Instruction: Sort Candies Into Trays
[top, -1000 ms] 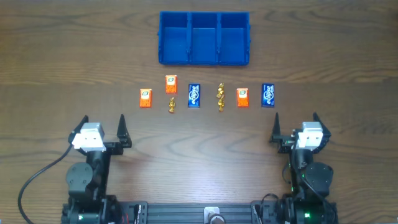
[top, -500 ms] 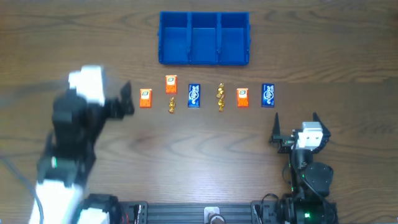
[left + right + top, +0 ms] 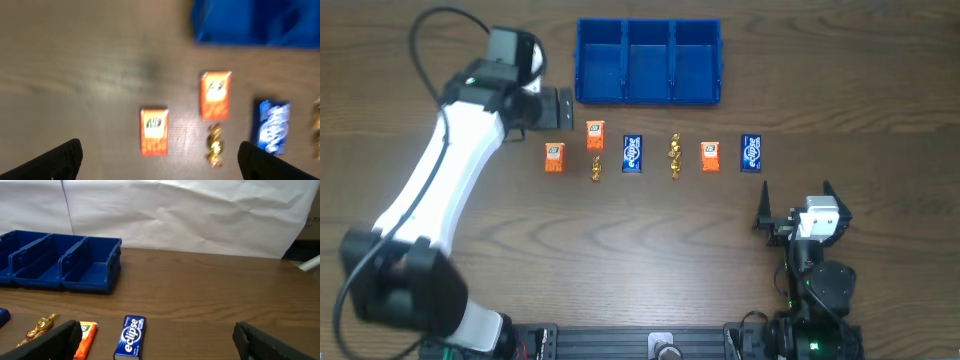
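Nearest the arm bases, the right gripper (image 3: 796, 200) sits raised on its own side of the bench (image 3: 650, 260). Its fingers are apart and hold nothing, and it points up the surface; I judge it is parked there to leave the row free for the other arm. Beyond it the candies lie in a loose line across the bench, none touching side to side, which leaves room for fingers to come down on either side of each piece. From the left come the leftmost orange box (image 3: 553, 158), then a second orange box (image 3: 595, 135) set slightly farther up with a single gold-wrapped candy (image 3: 597, 168) just in front of it. Next are a blue gum pack (image 3: 633, 153), a pair of gold-wrapped candies (image 3: 674, 148) one behind the other, a third orange box (image 3: 710, 156) and a second blue gum pack (image 3: 751, 153). The left gripper (image 3: 563, 108) hangs lifted above the left end of this row, fingers spread wide and empty. Its wrist view looks straight down, with the leftmost orange box lying between the two fingers, so that box seems the likely first pick. Farthest off stands the blue tray (image 3: 648, 98), its long side facing the row. All three compartments are bare, presumably one for each kind of candy, so no sorting is done yet.
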Tool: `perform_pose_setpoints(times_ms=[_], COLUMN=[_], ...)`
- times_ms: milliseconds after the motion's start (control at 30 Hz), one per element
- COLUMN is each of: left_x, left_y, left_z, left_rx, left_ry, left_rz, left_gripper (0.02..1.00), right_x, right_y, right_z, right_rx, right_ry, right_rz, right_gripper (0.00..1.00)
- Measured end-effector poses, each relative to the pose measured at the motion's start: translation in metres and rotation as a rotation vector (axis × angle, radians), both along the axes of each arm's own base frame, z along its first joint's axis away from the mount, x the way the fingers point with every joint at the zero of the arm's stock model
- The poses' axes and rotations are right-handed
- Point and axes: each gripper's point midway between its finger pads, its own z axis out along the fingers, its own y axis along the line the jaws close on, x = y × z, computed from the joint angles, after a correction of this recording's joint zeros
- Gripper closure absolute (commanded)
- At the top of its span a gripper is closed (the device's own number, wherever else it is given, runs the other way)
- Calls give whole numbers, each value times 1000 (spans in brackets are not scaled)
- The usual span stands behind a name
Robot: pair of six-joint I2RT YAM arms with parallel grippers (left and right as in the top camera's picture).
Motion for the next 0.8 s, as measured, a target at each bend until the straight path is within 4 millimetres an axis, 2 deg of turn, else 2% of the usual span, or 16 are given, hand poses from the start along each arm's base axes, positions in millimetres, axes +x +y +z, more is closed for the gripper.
perform_pose_setpoints(times_ms=[67,200,367,600,800], left_x=[-3,-5,-7,-25,-34], left_y=[1,0,-1,3,4], left_z=[-24,-54,-77,-113,-127], left_rx=[12,24,31,40,42], left_ry=[72,151,191,237,248], left_rz=[10,27,33,41,39], left_gripper=[18,18,23,25,29], right_x=[0,0,0,0,0], right_y=[0,0,0,0,0], right_z=[0,0,0,0,0], right_rx=[0,0,0,0,0], right_ry=[0,0,0,0,0], right_rz=[0,0,0,0,0], right_gripper=[1,1,1,1,1])
